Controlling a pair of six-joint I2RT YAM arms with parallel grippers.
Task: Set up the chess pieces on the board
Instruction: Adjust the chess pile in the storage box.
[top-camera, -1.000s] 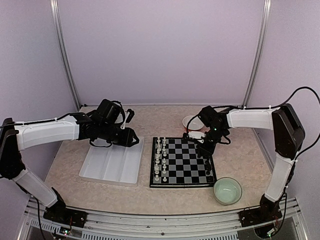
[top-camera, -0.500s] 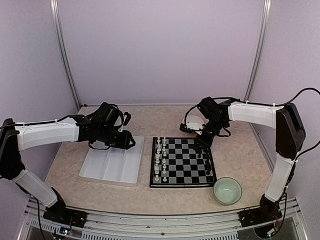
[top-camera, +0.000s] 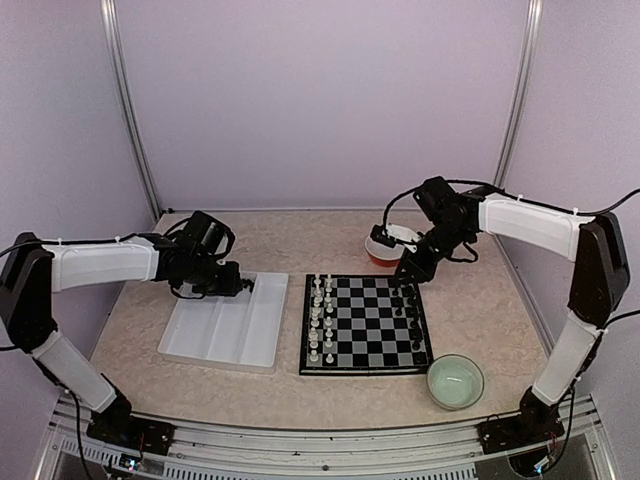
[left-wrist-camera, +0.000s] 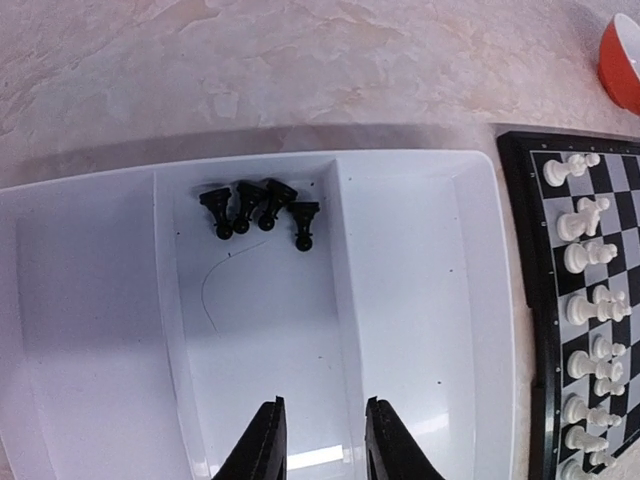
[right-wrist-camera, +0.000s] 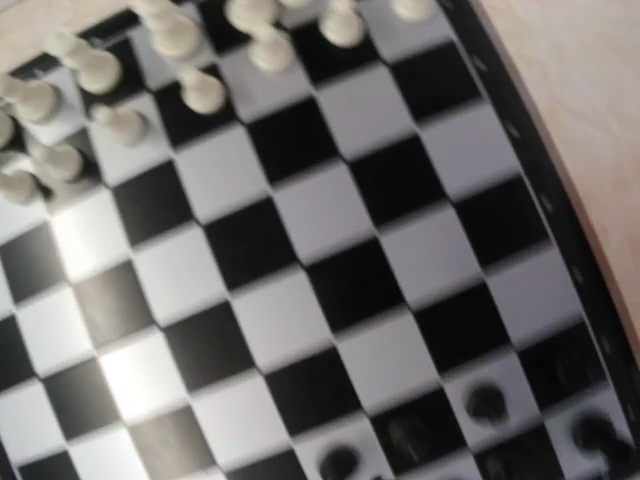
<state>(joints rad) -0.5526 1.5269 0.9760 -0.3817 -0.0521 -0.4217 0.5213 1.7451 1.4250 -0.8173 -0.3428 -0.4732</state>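
Note:
The board (top-camera: 366, 330) lies at the middle of the table. White chess pieces (top-camera: 320, 318) fill its two left columns, and several black chess pieces (top-camera: 408, 300) stand along its right side. More black pieces (left-wrist-camera: 256, 206) lie on their sides in the middle compartment of a white tray (left-wrist-camera: 420, 300). My left gripper (left-wrist-camera: 325, 445) hovers over that tray, open, with nothing between its fingers. My right gripper (top-camera: 407, 270) hangs above the board's far right corner. Its fingers do not show in the blurred right wrist view, which looks down on the board (right-wrist-camera: 290, 230) and black pieces (right-wrist-camera: 481, 401).
The white partitioned tray (top-camera: 215, 335) sits left of the board. An orange bowl (top-camera: 385, 246) stands just beyond the board's far right corner, close to my right gripper. A pale green bowl (top-camera: 455, 381) sits off the board's near right corner.
My right gripper has lifted off the board's right side and drawn back toward the orange bowl. My left gripper has pulled back left over the tray and its jaws have narrowed slightly.

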